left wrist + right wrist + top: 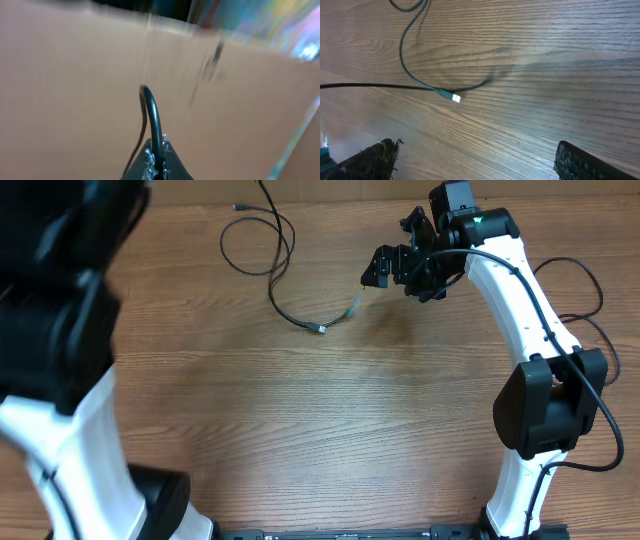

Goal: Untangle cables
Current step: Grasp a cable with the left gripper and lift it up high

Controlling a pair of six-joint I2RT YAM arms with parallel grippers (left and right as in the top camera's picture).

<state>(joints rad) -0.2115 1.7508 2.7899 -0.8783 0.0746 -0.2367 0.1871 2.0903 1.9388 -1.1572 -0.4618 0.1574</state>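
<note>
1. The right gripper [392,268] hovers over the wooden table [330,430], jaws spread wide, nothing in them.
2. Near it, the cables [441,92] lie in loose loops, with one silvery plug tip [320,329] closest.
3. The left gripper [159,160] is raised high. It's blurry, but it looks pinched shut on a black strand arching out of it.
4. Strands cross by that plug, so I judge the separating unfinished.

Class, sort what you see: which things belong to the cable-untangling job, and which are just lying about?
Belong to the job:
- thin black cables
- silvery plug tip
- right pincer, open above them

Just there:
- wooden table
- thick arm cable looping beside the white right arm
</note>
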